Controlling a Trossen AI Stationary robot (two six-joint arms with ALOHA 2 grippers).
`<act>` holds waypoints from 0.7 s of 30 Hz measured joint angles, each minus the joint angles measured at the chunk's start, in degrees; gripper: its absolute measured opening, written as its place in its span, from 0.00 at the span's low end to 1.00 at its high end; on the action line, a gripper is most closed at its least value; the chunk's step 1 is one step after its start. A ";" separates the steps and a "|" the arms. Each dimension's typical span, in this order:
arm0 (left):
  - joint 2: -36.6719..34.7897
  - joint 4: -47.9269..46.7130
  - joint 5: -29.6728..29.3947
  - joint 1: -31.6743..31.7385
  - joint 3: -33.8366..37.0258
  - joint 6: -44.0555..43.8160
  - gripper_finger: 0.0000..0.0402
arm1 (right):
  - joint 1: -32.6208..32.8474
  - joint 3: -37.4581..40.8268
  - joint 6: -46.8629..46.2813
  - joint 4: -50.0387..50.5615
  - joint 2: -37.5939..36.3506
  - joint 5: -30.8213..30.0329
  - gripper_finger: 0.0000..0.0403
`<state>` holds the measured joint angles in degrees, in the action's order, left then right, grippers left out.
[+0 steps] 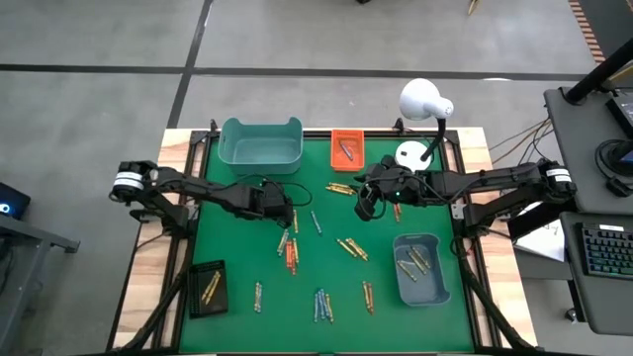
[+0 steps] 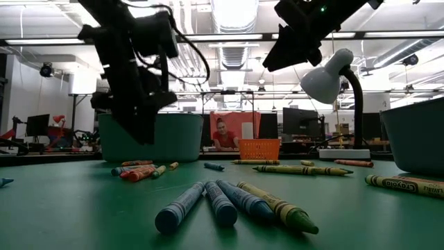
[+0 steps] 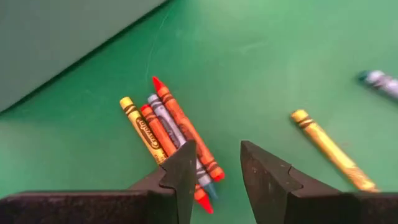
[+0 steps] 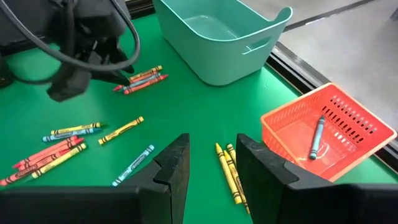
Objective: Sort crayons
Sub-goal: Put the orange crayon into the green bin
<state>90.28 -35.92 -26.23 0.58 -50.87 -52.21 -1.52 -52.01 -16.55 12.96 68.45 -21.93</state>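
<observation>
Crayons lie scattered on the green mat (image 1: 247, 247). A small bunch of yellow, red, blue and orange crayons (image 3: 168, 130) lies flat side by side just below my left gripper (image 3: 217, 162), which stands open over the bunch's near end and touches nothing. In the right wrist view the same bunch (image 4: 143, 79) shows at that gripper's tips. A single yellow crayon (image 3: 333, 149) lies to one side. My right gripper (image 4: 211, 155) hangs open and higher, near the orange basket (image 4: 323, 134), over two yellow crayons (image 4: 229, 171).
A teal bin (image 1: 260, 143) stands at the far left, the orange basket (image 1: 346, 148) beside it holds a crayon. A grey bin (image 1: 420, 267) with crayons sits at the right, a black tray (image 1: 208, 287) at the near left. A white lamp (image 1: 423, 104) stands at the far right.
</observation>
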 joint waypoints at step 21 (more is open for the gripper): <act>7.71 -1.35 -0.88 1.26 -3.73 2.16 0.44 | -0.02 0.00 0.80 0.00 0.00 -0.09 0.29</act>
<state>98.00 -37.27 -27.11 1.84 -54.60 -50.04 -1.54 -52.01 -15.75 12.96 68.45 -22.02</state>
